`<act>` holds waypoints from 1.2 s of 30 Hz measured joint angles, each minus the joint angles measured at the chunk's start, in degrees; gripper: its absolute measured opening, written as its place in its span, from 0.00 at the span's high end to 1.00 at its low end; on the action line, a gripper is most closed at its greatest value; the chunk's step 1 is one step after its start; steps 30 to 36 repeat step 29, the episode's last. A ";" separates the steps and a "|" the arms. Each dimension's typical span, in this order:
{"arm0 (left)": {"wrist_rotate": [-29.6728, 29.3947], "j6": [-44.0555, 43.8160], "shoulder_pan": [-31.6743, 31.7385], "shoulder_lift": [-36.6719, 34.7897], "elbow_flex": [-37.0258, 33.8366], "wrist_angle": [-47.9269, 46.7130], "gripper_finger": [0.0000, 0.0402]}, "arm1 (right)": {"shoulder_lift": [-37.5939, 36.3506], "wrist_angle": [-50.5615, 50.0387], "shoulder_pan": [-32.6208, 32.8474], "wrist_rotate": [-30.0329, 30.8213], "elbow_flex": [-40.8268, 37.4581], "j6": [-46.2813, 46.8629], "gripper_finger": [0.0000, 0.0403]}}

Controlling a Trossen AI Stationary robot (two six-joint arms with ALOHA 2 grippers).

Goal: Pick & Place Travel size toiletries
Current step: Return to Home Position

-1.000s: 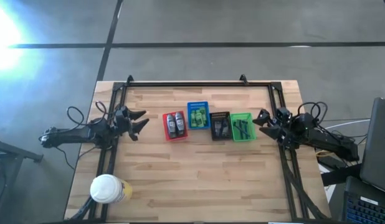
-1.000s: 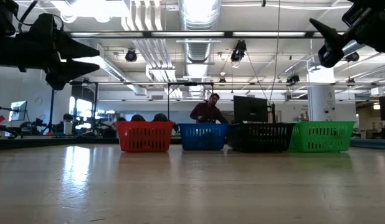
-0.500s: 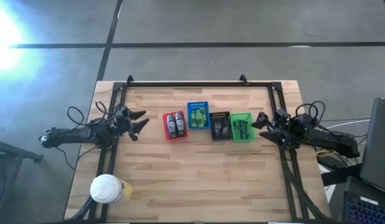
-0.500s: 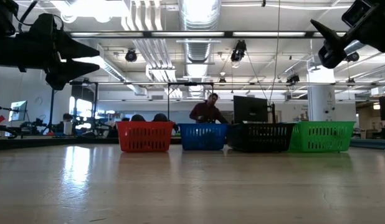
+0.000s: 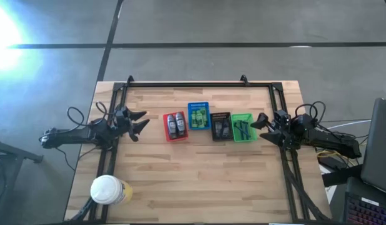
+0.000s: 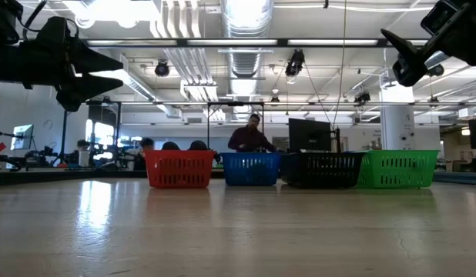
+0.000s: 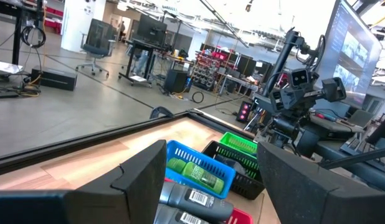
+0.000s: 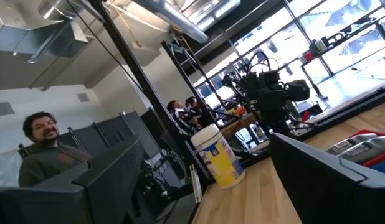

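Left gripper [image 5: 143, 119], jaws part open and empty, hovers near the red basket [image 5: 165, 127], which holds two grey bottles [image 5: 175, 125]; the right gripper [image 5: 259, 123], wide open and empty, hovers just beside the green basket [image 5: 252, 128] of thin dark sticks [image 5: 243, 130]. Between those baskets, a blue basket [image 5: 198, 104] holds green packets [image 5: 198, 117] and a black basket [image 5: 213, 128] holds dark items [image 5: 222, 129] too small to tell. A white-lidded tub [image 5: 107, 189] stands well to the near side of the left gripper.

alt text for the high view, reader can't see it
A red basket, blue basket, black basket and green basket sit in a row on the table, holding toiletries. The left gripper and right gripper hover open at either end; a white-lidded container stands lower left.
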 joint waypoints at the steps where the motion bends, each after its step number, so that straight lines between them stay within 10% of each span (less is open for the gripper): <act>1: 0.00 0.00 0.00 -0.01 0.00 0.00 0.37 | 0.02 0.02 0.00 0.02 0.00 -0.02 0.14; 36: 0.00 0.00 0.00 0.01 0.02 0.00 0.37 | 0.02 0.02 0.00 0.00 0.00 0.00 0.17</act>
